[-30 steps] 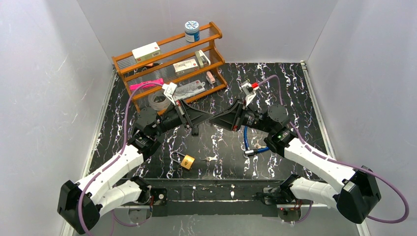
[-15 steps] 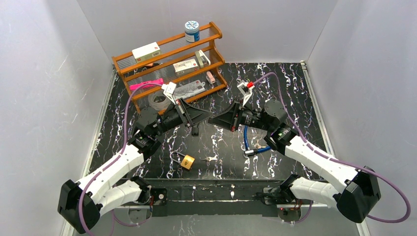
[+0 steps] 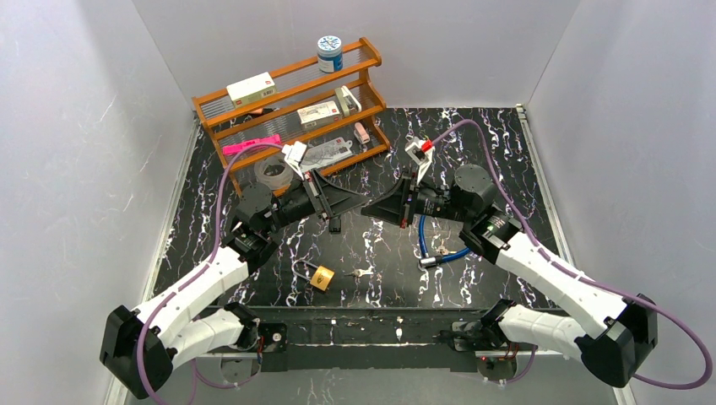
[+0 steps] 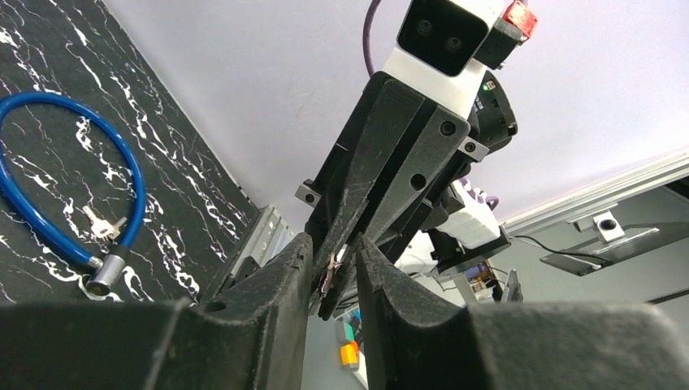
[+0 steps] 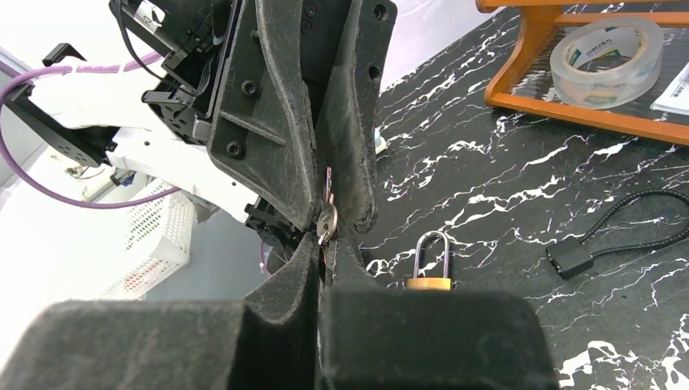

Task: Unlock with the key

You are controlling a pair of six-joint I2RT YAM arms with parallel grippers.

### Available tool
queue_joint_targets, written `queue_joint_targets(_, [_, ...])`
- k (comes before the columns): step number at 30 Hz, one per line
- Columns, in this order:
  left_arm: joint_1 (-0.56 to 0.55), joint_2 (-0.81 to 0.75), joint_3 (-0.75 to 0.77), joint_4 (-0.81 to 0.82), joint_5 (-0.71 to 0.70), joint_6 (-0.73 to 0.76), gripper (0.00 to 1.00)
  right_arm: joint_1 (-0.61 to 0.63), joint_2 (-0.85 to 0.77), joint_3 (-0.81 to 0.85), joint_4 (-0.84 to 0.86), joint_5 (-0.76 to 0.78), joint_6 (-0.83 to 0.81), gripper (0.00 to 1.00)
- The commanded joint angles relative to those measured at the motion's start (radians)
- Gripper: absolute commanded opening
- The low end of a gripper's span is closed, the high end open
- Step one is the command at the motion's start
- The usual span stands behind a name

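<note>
A brass padlock (image 3: 320, 277) with a steel shackle lies on the black marble table near the front; it also shows in the right wrist view (image 5: 429, 280). My two grippers meet tip to tip in the air above the table's middle. My right gripper (image 3: 369, 207) (image 5: 323, 244) is shut on a small silver key (image 5: 327, 218), which sticks out of its tips. My left gripper (image 3: 359, 202) (image 4: 333, 256) is narrowly open, its fingers (image 4: 284, 276) on either side of the key (image 4: 331, 272) and the right gripper's tips.
A blue cable lock (image 3: 422, 240) (image 4: 138, 187) with keys (image 4: 101, 223) lies under the right arm. A loose key (image 3: 361, 272) lies beside the padlock, a black cable lock (image 5: 617, 227) behind it. A wooden rack (image 3: 287, 93) and a tape roll (image 3: 272, 175) stand at the back left.
My right arm has shifted a little to the right, drawing back slightly from the left gripper. The padlock has not moved.
</note>
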Motion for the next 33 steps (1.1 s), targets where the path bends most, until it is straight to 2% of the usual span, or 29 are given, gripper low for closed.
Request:
queue_joint_targets(1, [-0.004,-0.012,0.024,0.024,0.010,0.013,0.24,0.000,-0.023,0.044,-0.042,0.003,-0.034,0.01])
queue_joint_targets(4, [-0.004,-0.020,0.022,0.018,0.001,0.016,0.25,0.000,-0.033,0.039,-0.053,0.019,-0.036,0.01])
queue_joint_targets(8, [-0.004,-0.026,0.019,0.012,0.002,0.018,0.15,0.000,-0.041,0.032,-0.059,0.033,-0.032,0.01])
queue_joint_targets(13, [-0.004,-0.038,0.012,-0.018,-0.012,0.031,0.08,0.000,-0.042,0.024,-0.054,0.052,-0.019,0.01])
queue_joint_targets(15, [-0.004,-0.045,0.014,-0.036,-0.023,0.045,0.01,0.000,-0.043,0.018,-0.043,0.046,-0.011,0.01])
queue_joint_targets(18, [-0.004,-0.055,0.020,-0.046,-0.038,0.066,0.00,0.000,-0.047,0.011,-0.036,0.036,-0.004,0.01])
queue_joint_targets(20, [-0.004,-0.062,0.026,-0.059,-0.047,0.082,0.00,0.000,-0.049,0.010,-0.040,0.040,-0.003,0.20])
queue_joint_targets(22, [-0.004,-0.064,0.033,-0.071,-0.042,0.094,0.00,0.000,-0.054,0.005,-0.038,0.061,0.008,0.46])
queue_joint_targets(24, [-0.004,-0.060,0.042,-0.077,-0.017,0.107,0.00,0.000,-0.057,0.002,-0.033,0.073,0.016,0.49])
queue_joint_targets(28, [-0.004,-0.054,0.068,-0.086,0.046,0.139,0.00,0.000,-0.047,0.006,-0.020,0.089,0.031,0.48])
queue_joint_targets(31, [-0.004,-0.057,0.084,-0.091,0.085,0.161,0.00,0.000,-0.058,0.006,-0.013,0.094,0.000,0.29])
queue_joint_targets(33, [-0.004,-0.061,0.089,-0.083,0.102,0.167,0.00,0.000,-0.068,0.006,-0.013,0.098,-0.022,0.21])
